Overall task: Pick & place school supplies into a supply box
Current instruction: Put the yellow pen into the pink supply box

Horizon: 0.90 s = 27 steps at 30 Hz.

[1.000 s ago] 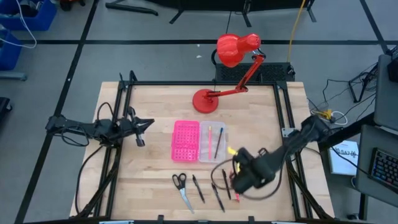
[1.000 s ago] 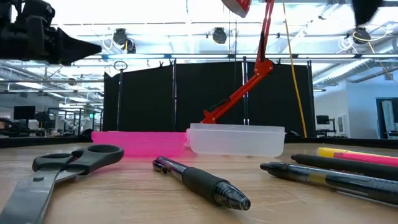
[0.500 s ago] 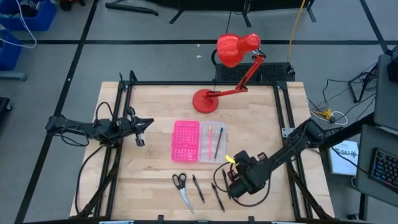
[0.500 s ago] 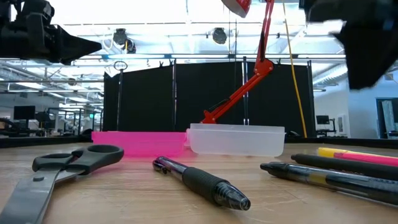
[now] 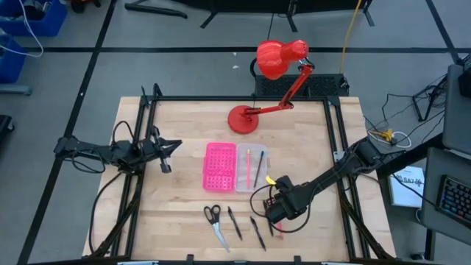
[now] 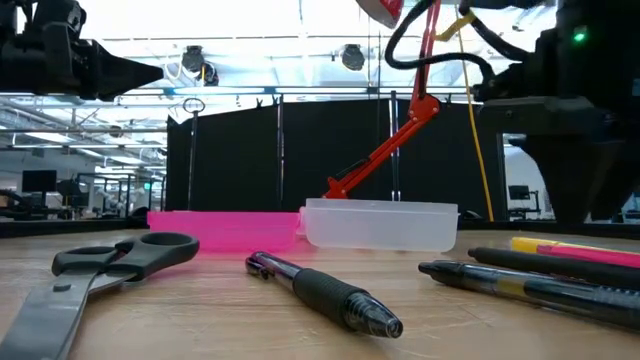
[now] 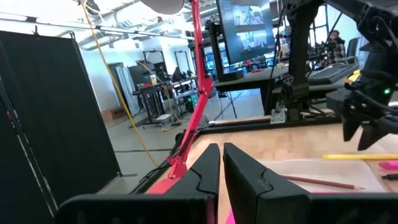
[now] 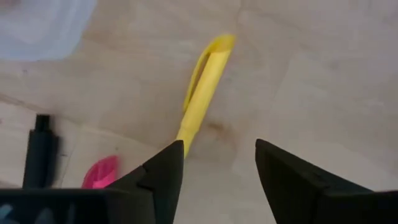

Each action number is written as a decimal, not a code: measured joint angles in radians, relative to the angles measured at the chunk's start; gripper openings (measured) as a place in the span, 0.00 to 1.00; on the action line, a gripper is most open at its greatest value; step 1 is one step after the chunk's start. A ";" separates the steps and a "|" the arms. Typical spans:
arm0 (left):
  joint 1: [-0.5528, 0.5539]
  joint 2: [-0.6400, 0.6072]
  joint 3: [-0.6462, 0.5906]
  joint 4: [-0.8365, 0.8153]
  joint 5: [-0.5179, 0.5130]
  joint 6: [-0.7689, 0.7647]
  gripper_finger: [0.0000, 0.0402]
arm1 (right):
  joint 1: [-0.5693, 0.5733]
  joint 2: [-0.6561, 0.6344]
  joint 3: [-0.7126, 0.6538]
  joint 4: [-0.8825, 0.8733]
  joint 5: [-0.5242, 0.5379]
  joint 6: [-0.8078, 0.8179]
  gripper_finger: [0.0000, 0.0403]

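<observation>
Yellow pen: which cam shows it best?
Right wrist view: the yellow pen is near the middle of the frame, lying on the table between the open right gripper fingers. High view shows only a yellow tip by the arm. Low view: a thin edge-on strip. Left wrist view: a distant sliver.

A pale wooden table (image 5: 184, 140) sits inside a black metal frame (image 5: 235, 98) on a grey floor (image 5: 184, 66) crossed by dark lines. A red desk lamp (image 5: 272, 62) stands at the table's twelve o'clock edge — its round base on the wood, its head hanging past the edge. Blue bins (image 5: 26, 29) lie toward ten o'clock, and a desk with a keyboard (image 5: 450, 197) at three o'clock. Behind the table stand black partition panels (image 6: 330, 155) — beyond them an open hall with ceiling light strips (image 6: 250, 40), monitors (image 7: 249, 28) and workbenches (image 7: 292, 71).
</observation>
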 joint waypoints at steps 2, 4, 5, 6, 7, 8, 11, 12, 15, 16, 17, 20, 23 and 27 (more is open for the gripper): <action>0.000 0.000 0.000 0.001 0.000 0.014 0.08 | -0.004 -0.001 0.000 0.029 -0.006 -0.005 0.46; 0.000 0.000 0.000 0.001 0.000 0.016 0.08 | -0.005 -0.001 0.000 0.081 0.003 -0.007 0.44; 0.000 0.000 0.000 0.001 0.000 0.015 0.08 | -0.006 -0.001 0.000 0.106 0.014 -0.012 0.44; 0.000 0.000 0.000 0.001 0.000 0.015 0.08 | -0.007 -0.001 0.000 0.128 0.018 -0.018 0.43; 0.000 0.000 0.000 0.001 0.000 0.015 0.08 | -0.008 -0.001 0.000 0.148 0.017 -0.029 0.43; 0.000 0.000 0.000 0.001 0.000 0.015 0.08 | -0.009 -0.001 0.000 0.159 0.016 -0.037 0.42; 0.000 0.000 0.000 0.001 0.000 0.004 0.08 | -0.010 0.001 0.000 0.156 0.016 -0.043 0.41; 0.000 0.000 0.000 0.001 0.000 -0.008 0.08 | -0.010 0.002 -0.003 0.153 0.017 -0.043 0.40; 0.000 0.000 0.000 0.001 0.000 -0.035 0.08 | -0.010 0.002 -0.028 0.152 0.012 -0.044 0.38; 0.000 0.000 0.000 0.001 0.000 -0.039 0.08 | -0.010 0.002 -0.040 0.153 -0.003 -0.044 0.37; 0.000 0.000 0.000 0.002 0.000 -0.040 0.08 | -0.010 0.002 -0.053 0.155 -0.015 -0.041 0.36; 0.000 0.000 0.000 0.002 0.000 -0.040 0.08 | -0.005 -0.001 -0.107 0.212 -0.033 -0.014 0.34; 0.000 0.000 0.000 0.002 0.000 -0.040 0.08 | 0.008 -0.005 -0.168 0.303 -0.031 -0.010 0.32; 0.000 0.000 0.000 0.002 0.000 -0.040 0.08 | 0.011 -0.006 -0.229 0.344 -0.078 -0.032 0.30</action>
